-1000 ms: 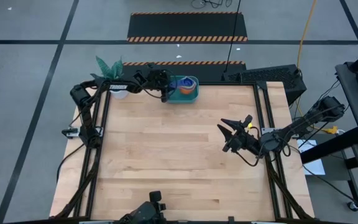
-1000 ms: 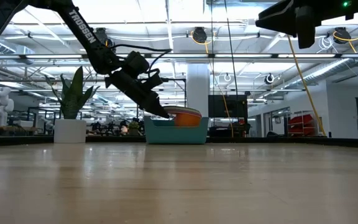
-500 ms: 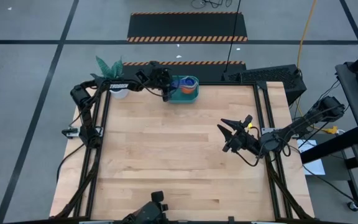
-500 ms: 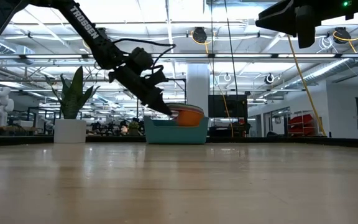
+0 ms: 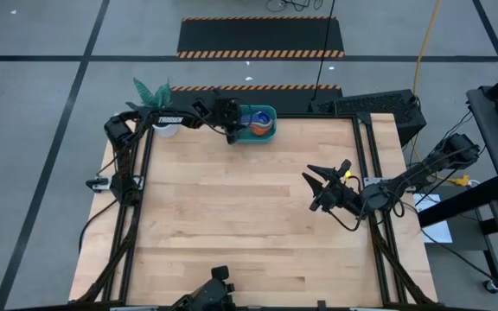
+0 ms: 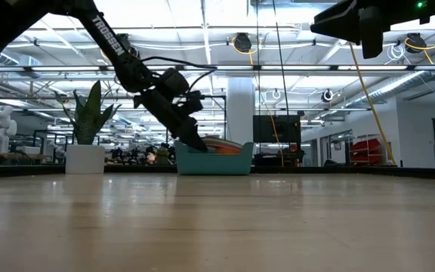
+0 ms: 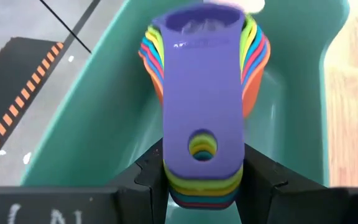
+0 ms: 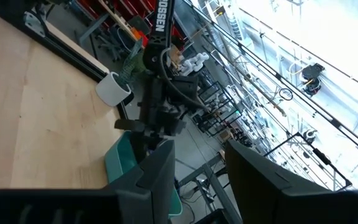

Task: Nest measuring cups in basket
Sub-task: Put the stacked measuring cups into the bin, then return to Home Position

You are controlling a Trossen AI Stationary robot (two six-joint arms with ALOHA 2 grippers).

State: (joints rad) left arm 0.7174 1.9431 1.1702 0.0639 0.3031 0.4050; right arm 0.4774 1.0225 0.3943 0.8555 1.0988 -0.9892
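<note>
The measuring cups (image 7: 253, 56) are nested in one stack, a purple one on top and orange, yellow, green, red and blue rims showing below it. The stack sits inside the teal basket (image 7: 98, 112) at the table's far edge (image 5: 270, 136). My left gripper (image 7: 204, 180) is shut on the stacked handles and reaches slanting down into the basket (image 6: 214, 160). My right gripper (image 5: 318, 186) hangs open above the table's right side, with nothing between its fingers. My left gripper pinches the stacked handles (image 7: 201, 155) at their free ends, one finger on each long edge, several handles at once. The fingers slant down from the table's left and lie along the handles. The bowls point away from the gripper, down inside the basket; whether they rest on its floor I cannot tell.
A white pot with a green plant (image 5: 164, 128) stands left of the basket at the far left corner. A black device (image 5: 374, 105) sits past the far right corner. The wooden tabletop (image 5: 249, 216) between the arms is bare.
My left gripper has tipped a little and sunk toward the basket with the cup stack. The orange cup stood well above the basket's rim before and now barely shows over it.
</note>
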